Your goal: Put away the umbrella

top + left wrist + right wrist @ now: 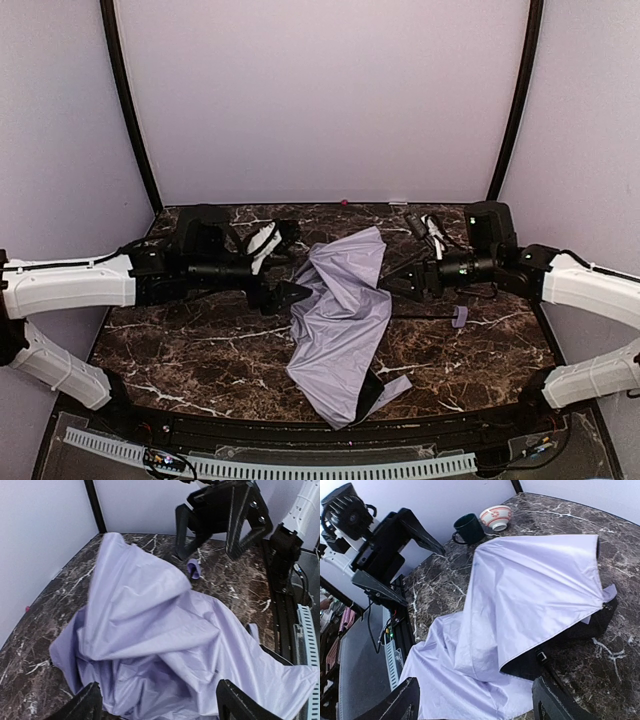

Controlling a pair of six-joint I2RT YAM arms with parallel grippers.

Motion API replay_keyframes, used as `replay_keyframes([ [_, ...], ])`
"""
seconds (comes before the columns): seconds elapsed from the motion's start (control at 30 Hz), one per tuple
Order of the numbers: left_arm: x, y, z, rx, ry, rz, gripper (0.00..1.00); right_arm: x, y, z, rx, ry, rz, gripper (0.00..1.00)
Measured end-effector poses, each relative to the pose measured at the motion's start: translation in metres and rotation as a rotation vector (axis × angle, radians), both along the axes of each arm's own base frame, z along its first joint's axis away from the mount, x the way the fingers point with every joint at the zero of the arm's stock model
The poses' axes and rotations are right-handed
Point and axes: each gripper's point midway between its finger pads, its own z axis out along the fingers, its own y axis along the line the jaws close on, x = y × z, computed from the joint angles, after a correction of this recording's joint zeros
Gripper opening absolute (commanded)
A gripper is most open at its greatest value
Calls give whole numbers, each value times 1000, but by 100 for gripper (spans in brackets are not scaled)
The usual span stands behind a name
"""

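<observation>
Umbrella [340, 330]: pale lavender canopy, crumpled, black underside exposed at its lower edge, is laid mid-frame on the marble table [200, 350]. Left gripper [295, 293] and right gripper [392, 285] are seen spread wide at the canopy's edges, nothing clamped.

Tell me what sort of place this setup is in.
Probably a robotics lab test booth, not a home: plain pale walls with black frame poles enclose a marble-patterned tabletop, and a slotted cable duct runs along its near edge.
</observation>
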Motion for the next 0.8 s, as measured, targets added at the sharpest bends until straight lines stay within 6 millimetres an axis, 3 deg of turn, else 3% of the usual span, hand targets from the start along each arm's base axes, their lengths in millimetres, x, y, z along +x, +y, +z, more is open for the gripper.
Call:
replay_keyframes([
  [0.1,28,-8,13,-10,-16,27,84,22,5,-6,-2,47,-63,76],
  [0.17,44,-16,15,-6,-16,36,84,33,13,-3,24,67,-79,74],
  [0.23,53,-25,10,4,-5,33,81,46,21,-13,26,109,-91,67],
  [0.33,61,-33,2,26,16,27,52,53,29,-13,48,130,-88,34],
  [0.43,67,-38,-2,48,21,22,6,54,32,-11,69,137,-80,7],
  [0.47,68,-39,-3,56,22,19,0,54,33,-10,71,133,-75,1],
  [0.67,65,-37,-6,82,31,-13,0,58,24,-1,77,101,-88,0],
  [0.8,55,-46,5,48,11,-56,0,58,9,13,88,56,-81,0],
])
